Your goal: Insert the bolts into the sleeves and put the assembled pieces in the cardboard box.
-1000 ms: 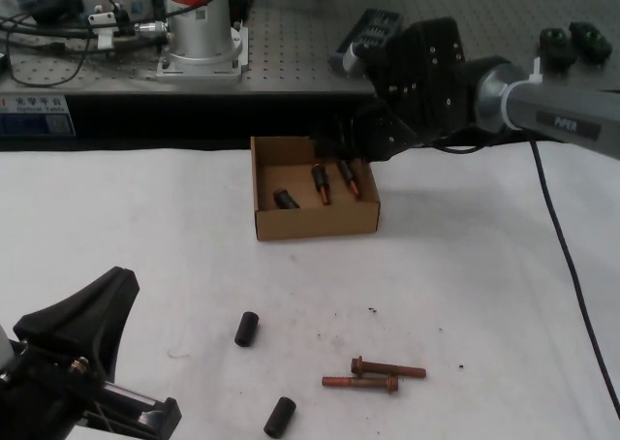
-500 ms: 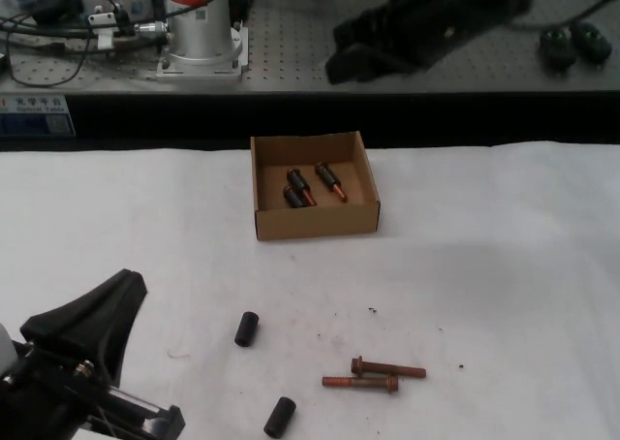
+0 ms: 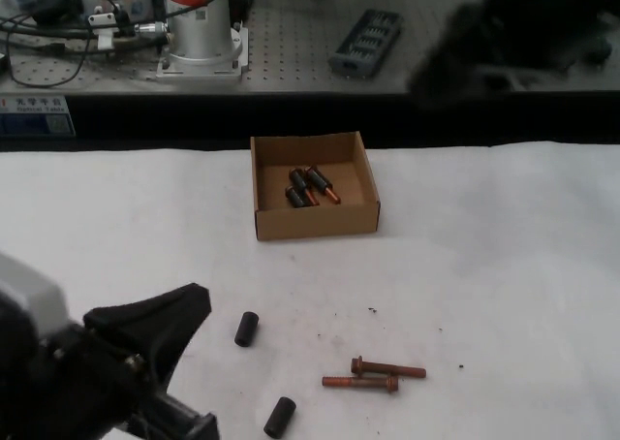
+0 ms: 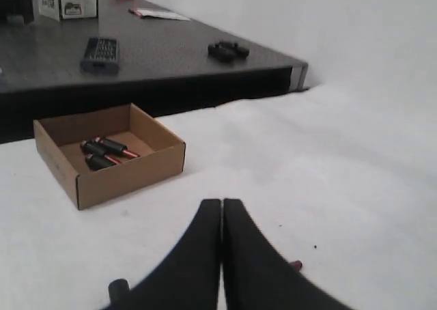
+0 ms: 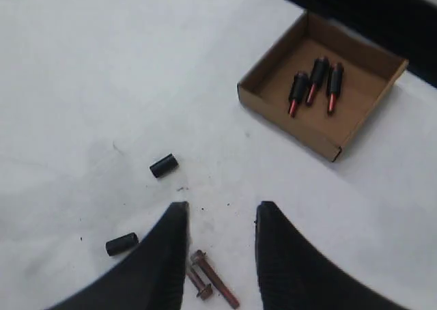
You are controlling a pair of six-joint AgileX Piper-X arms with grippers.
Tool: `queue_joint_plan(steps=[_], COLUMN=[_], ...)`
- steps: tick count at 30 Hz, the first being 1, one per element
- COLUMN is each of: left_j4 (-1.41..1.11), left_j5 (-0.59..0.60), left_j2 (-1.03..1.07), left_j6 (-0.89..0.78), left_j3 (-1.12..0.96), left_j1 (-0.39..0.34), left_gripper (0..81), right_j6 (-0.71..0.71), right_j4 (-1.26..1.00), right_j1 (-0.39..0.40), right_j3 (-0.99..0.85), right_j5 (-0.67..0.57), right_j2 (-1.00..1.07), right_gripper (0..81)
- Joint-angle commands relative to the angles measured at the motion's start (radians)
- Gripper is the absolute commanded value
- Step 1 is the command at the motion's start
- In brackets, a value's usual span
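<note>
The cardboard box (image 3: 315,223) stands at mid-bench with three assembled pieces (image 3: 308,187) lying together inside. Nearer the front lie two loose black sleeves (image 3: 246,329) (image 3: 279,417) and two copper bolts (image 3: 387,368) (image 3: 360,383) side by side. My left gripper (image 4: 222,202) is shut and empty, well above the cloth, pointing toward the box (image 4: 130,177). My right gripper (image 5: 220,211) is open and empty, high above the bolts (image 5: 215,283) and sleeves (image 5: 164,165) (image 5: 121,244), with the box (image 5: 283,122) farther off.
A dark raised optical table (image 3: 291,62) runs along the back, carrying a metal post (image 3: 199,23) and a black grid block (image 3: 365,41). The left arm (image 3: 107,382) takes up the front left corner. A blurred right arm (image 3: 513,33) hangs at the back right.
The right arm has pulled up and away from the box toward the back right. The pieces in the box have settled closer together. The left arm has swung to the right.
</note>
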Motion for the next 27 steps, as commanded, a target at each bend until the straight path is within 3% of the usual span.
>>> queue_joint_plan(steps=[1, 9, 13, 19, 23, 27], left_j4=[0.042, 0.329, 0.333, 0.333, 0.343, 0.394], left_j5=[0.013, 0.041, 0.146, 0.156, 0.122, -0.009], left_j2=[0.001, 0.001, 0.001, 0.001, 0.001, 0.001], left_j6=[-0.012, -0.013, -0.048, -0.048, -0.038, -0.020], left_j3=[-0.024, -0.166, -0.168, -0.165, -0.165, -0.165], left_j1=[0.005, 0.005, 0.005, 0.005, 0.005, 0.005], left_gripper=[0.6, 0.6, 0.6, 0.6, 0.6, 0.6], right_j6=[-0.018, -0.137, -0.229, -0.305, -0.374, -0.454], right_j4=[-0.009, -0.078, -0.080, -0.066, -0.071, -0.097], right_j1=[0.002, 0.002, 0.040, 0.121, 0.150, 0.171], right_j3=[0.025, 0.317, 0.362, 0.366, 0.366, 0.366], right_j5=[-0.001, 0.001, 0.061, 0.085, 0.164, 0.262], right_j2=[-0.029, -0.193, -0.168, -0.046, 0.057, 0.139], right_gripper=[25.0, 25.0, 25.0, 25.0, 25.0, 25.0])
